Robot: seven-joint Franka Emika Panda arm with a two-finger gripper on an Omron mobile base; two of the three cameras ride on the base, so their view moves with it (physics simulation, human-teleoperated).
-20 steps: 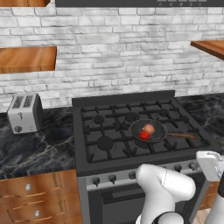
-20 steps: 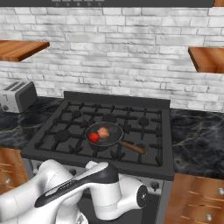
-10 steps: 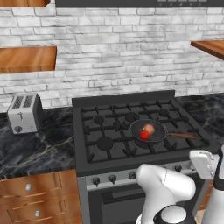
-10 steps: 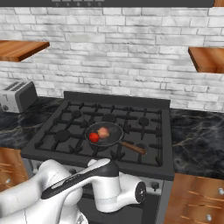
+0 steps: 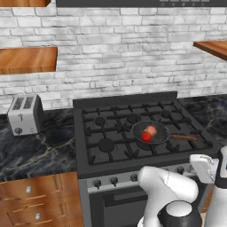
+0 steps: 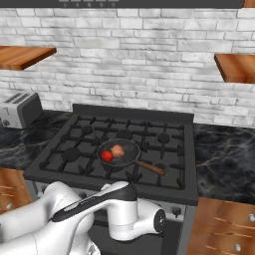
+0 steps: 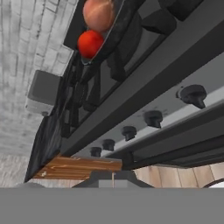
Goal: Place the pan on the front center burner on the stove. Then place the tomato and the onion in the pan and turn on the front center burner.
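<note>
- Pan (image 5: 150, 132) sits on the front center burner of the stove (image 5: 93, 165), its brown handle pointing off to the right along the grates
- Tomato (image 5: 146, 137) and onion (image 5: 151, 130) lie touching inside it, red ball nearer the front, pale one behind
- Knobs (image 7: 153, 118) run in a row along the steel front, below the pan; the hand looks down at them from just above stove-top height, so the burner's knob seems next
- Fingers: I cannot tell how far apart they stand, or whether they hold anything
</note>
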